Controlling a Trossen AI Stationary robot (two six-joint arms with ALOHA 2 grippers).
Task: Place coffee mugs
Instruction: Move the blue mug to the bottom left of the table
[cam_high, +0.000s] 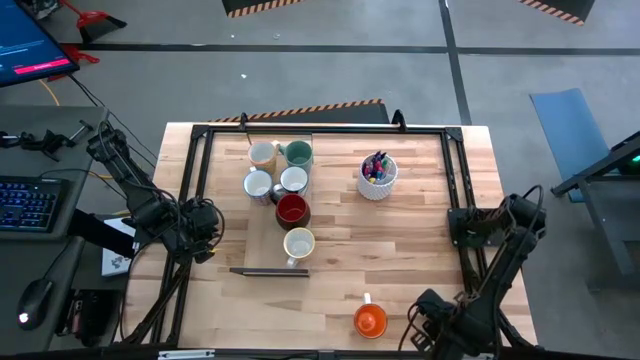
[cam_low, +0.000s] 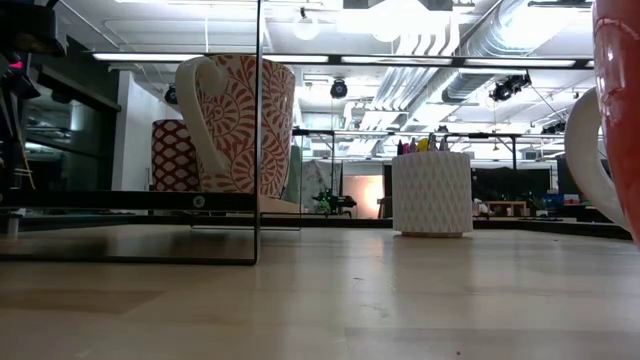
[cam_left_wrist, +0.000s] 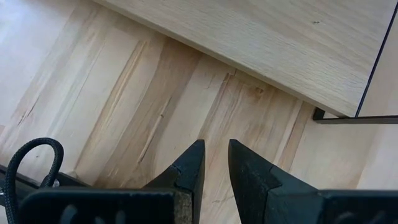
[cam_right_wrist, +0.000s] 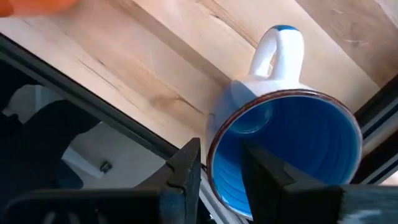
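Several mugs stand on a pale board (cam_high: 262, 262) at mid-table: a cream one (cam_high: 262, 155), a teal one (cam_high: 298, 153), two white ones (cam_high: 258, 185), a dark red one (cam_high: 292, 211) and a cream one (cam_high: 299, 244). An orange mug (cam_high: 370, 320) stands alone near the near edge. A blue mug (cam_right_wrist: 292, 149) with a white handle shows only in the right wrist view. My right gripper (cam_right_wrist: 221, 165), at the table's near right corner (cam_high: 428, 335), is closing on it. My left gripper (cam_left_wrist: 215, 152) hovers over bare wood left of the board (cam_high: 205, 238), its fingers a narrow gap apart. My right gripper is about to grasp the blue mug by its rim (cam_right_wrist: 214, 146), on the side opposite the handle (cam_right_wrist: 277, 46). One finger (cam_right_wrist: 264, 177) is inside the mug and the other (cam_right_wrist: 186, 168) outside. The mug is upright, its mouth toward the wrist camera. Whether its base rests on the table cannot be told.
A white cup of coloured pens (cam_high: 377, 177) stands right of the board. A black frame (cam_high: 455, 170) runs around the table top. The board has a dark edge (cam_left_wrist: 348, 117). Bare wood lies between the board and the orange mug.
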